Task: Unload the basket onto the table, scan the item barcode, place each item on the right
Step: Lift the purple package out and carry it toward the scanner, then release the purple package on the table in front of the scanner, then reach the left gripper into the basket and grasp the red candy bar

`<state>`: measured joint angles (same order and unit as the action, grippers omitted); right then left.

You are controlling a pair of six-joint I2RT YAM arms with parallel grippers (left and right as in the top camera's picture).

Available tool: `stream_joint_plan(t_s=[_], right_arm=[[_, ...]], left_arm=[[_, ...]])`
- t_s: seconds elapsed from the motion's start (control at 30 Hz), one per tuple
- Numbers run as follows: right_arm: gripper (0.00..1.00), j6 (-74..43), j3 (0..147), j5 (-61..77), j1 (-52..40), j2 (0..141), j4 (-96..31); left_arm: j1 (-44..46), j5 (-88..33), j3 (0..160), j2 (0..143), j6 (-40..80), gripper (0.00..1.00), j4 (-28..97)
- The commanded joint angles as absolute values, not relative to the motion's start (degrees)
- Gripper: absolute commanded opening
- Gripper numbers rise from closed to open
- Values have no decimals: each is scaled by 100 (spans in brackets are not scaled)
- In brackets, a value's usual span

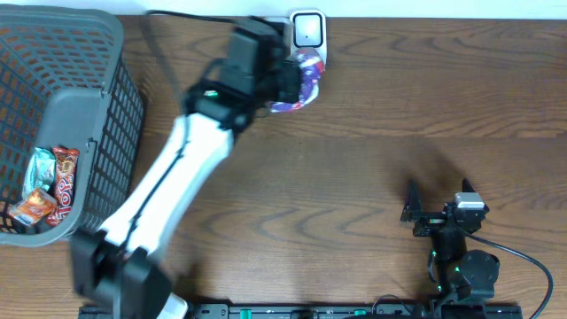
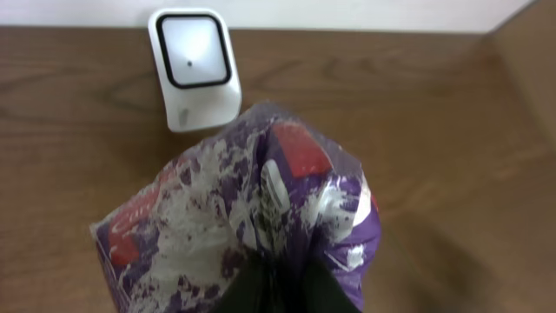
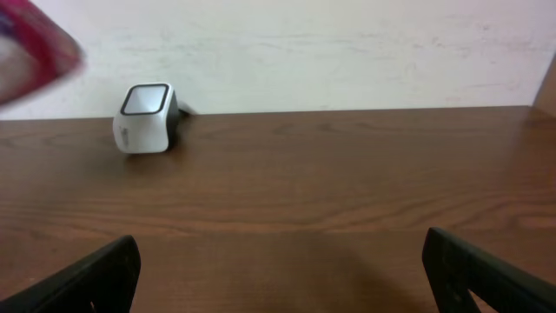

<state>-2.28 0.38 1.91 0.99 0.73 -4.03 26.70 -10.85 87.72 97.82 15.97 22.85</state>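
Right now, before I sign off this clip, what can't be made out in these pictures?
- No barcode shows on the purple bag: the left wrist view gives only blurred, crumpled print, and overhead the left gripper hides part of it.
- The snacks in the basket: overhead, too small to read.
- A red blur, right wrist view: cut off by the top-left corner, unidentifiable.

Glossy crinkled plastic packet point(image 2: 252, 217), smooth plastic scanner point(image 2: 193, 65), wood-grain table point(image 1: 372, 177)

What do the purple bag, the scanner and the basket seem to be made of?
Purple bag: thin glossy plastic film, likely; it crinkles and glints. Scanner: smooth white hard plastic, seemingly, with a dark-rimmed window. Basket: matte grey plastic, probably; moulded grid walls.
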Motion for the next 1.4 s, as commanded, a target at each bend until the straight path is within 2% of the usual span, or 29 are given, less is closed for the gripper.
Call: stream_joint_plan(t_s=[0.0,0.1,0.13,0.17,0.2,0.33,0.53,0.63,0.7,0.83,0.97,1.1,1.23,1.37], right_arm=[[99,-163,32,185,130,60,-425],[99,-163,32,185,130,60,-425],[99,-163,32,185,130,60,-425],[99,-163,32,185,130,60,-425],[99,-163,32,185,130,60,-425],[99,-163,32,185,130,60,-425],[99,-163,32,185,130,60,-425],[99,-163,32,185,130,60,-425],[99,-163,32,185,130,60,-425],[99,-163,32,185,130,60,-425],[99,-163,32,185,130,60,-425],[99,-163,32,185,130,60,-425],[99,-163,32,185,130,60,-425],[99,-163,32,185,130,60,-425]], left_arm=[[2934,-187,8788,10213,1431,15,1804],[3070,-189,8788,10578,1352,35,1396],[3103,-189,8788,10659,1352,46,1334],[3131,-187,8788,10709,1350,70,1315],[3138,-189,8788,10713,1319,81,1315],[3089,-185,8790,10403,1083,82,1315],[2615,-185,8790,9105,982,89,1393],[2040,-183,8790,8350,882,91,1592],[1494,-156,8790,7915,856,98,1879],[-36,338,8788,7310,862,98,2943],[-1411,460,8783,7279,864,98,3933],[-2383,460,8621,7566,860,98,4289],[-2904,506,8510,8114,858,98,4569],[-3020,1041,8506,8772,843,98,4847]])
